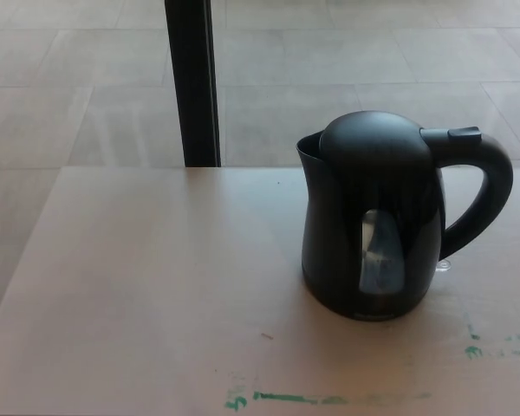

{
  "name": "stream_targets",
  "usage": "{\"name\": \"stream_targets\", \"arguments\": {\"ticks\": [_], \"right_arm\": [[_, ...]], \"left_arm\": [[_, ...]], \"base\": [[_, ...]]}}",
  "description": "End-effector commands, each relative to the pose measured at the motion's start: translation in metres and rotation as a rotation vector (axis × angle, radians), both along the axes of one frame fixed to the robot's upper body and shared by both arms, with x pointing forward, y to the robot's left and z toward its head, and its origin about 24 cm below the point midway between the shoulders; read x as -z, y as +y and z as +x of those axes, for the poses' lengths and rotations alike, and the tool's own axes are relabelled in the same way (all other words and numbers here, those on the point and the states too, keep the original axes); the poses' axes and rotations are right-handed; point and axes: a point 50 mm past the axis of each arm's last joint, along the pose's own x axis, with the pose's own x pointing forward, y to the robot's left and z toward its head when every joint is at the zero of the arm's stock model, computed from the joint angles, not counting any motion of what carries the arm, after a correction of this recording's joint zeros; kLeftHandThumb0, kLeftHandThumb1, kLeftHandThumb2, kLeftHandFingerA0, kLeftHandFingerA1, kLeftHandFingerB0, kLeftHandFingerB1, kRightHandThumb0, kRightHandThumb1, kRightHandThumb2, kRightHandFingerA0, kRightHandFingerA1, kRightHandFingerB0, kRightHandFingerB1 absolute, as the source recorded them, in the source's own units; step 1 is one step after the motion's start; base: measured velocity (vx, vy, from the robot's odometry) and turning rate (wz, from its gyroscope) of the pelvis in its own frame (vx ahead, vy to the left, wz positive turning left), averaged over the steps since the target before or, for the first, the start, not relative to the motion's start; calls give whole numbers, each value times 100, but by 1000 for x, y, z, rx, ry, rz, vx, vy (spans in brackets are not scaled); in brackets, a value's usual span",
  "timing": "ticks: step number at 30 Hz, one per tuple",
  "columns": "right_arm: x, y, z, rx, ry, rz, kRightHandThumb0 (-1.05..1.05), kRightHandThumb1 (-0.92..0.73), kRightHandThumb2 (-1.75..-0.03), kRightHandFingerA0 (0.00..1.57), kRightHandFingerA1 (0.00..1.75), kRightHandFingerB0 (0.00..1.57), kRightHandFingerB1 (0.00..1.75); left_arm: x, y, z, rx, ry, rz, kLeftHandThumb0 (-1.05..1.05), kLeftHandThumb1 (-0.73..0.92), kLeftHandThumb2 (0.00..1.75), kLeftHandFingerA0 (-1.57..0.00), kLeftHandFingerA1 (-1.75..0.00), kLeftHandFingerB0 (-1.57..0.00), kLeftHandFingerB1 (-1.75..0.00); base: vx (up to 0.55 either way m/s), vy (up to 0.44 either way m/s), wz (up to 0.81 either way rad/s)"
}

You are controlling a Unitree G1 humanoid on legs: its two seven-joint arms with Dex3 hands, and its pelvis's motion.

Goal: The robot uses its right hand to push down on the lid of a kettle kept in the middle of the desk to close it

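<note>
No robot hands anywhere in the shot, so I can't tell what the fingers are doing. The black electric kettle point(373, 234) stands upright on the pale wooden desk point(139, 295), domed lid point(374, 143) sitting down on top, handle point(485, 195) to its right and spout to its left. Green paint smears point(286, 399) sit in front of the kettle, and a dark post point(192, 82) stands behind it to the left.

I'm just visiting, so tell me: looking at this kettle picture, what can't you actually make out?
- Robot's hands: neither shows in the head view.
- Kettle far side: hidden by its own body.
- Inside the kettle: the lid covers it, and the window is too dim to read a water level.
- Black post: cut off by the top edge.
- Desk: cut off at the bottom and right edges.
</note>
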Motion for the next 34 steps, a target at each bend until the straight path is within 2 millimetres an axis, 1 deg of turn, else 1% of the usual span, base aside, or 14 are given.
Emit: {"name": "stream_targets", "arguments": {"ticks": [1,5,7,8,16,17,18,21,22,24,25,27,32,34], "right_arm": [[-2,-3,-5,44,11,-19,-77,-92,-76,49,85,31,62],[-2,-2,2,25,4,-24,-80,-92,-70,49,85,34,61],[-2,-1,0,26,-13,-28,-74,-76,-117,56,83,30,62],[-1,-1,-1,39,-10,-23,-79,-91,-69,52,89,36,62],[-1,-1,-1,13,11,-17,-78,-92,-76,48,83,31,60],[-1,-1,0,15,1,-12,-71,-78,-118,56,83,27,61],[-1,-1,0,13,0,-13,-78,-92,-74,50,85,34,61],[-1,0,2,42,-5,-21,-72,-77,-117,58,84,32,63],[-1,0,1,29,-1,-25,-77,-92,-71,51,84,35,60],[-2,0,3,29,-15,-28,-78,-92,-72,50,84,35,61],[-2,0,5,33,-15,-27,-77,-92,-72,52,84,37,60],[-2,0,6,-4,13,-44,-79,-92,-73,53,83,35,60],[-2,0,6,-32,44,-59,-80,-91,-72,58,84,36,61],[-2,1,7,-29,33,-54,-80,-91,-72,57,86,36,62]], "left_arm": [[-8,12,-2,24,16,70,-87,92,73,-46,-47,-38,-41],[-8,12,1,-5,3,59,-86,74,110,-40,-59,-36,-53],[-7,11,0,-21,6,66,-86,92,71,-47,-51,-42,-43],[-8,12,1,-22,7,71,-92,81,83,-47,-54,-39,-46],[-8,12,0,-7,11,66,-92,79,86,-47,-54,-37,-46],[-8,12,2,-12,7,61,-87,92,70,-45,-47,-37,-40],[-8,11,2,-13,2,56,-87,92,70,-43,-47,-35,-40],[-8,11,4,-10,-4,64,-86,92,70,-44,-48,-37,-41],[-8,11,4,-6,0,67,-85,74,111,-40,-58,-33,-52],[-10,11,10,10,-8,71,-86,92,71,-45,-50,-40,-43],[-10,11,12,9,-8,73,-83,74,112,-42,-58,-35,-53],[-10,12,12,-6,-11,65,-87,92,71,-46,-49,-39,-42],[-10,11,11,-12,-16,56,-83,74,111,-40,-59,-33,-53],[-11,12,12,-7,-16,61,-86,92,70,-48,-50,-36,-41]], "base": [[0,0,0],[0,0,0],[0,0,0],[0,0,0],[0,0,0],[0,0,0],[0,0,0],[0,0,0],[0,0,0],[0,0,0],[0,0,0],[0,0,0],[0,0,0],[0,0,0]]}}
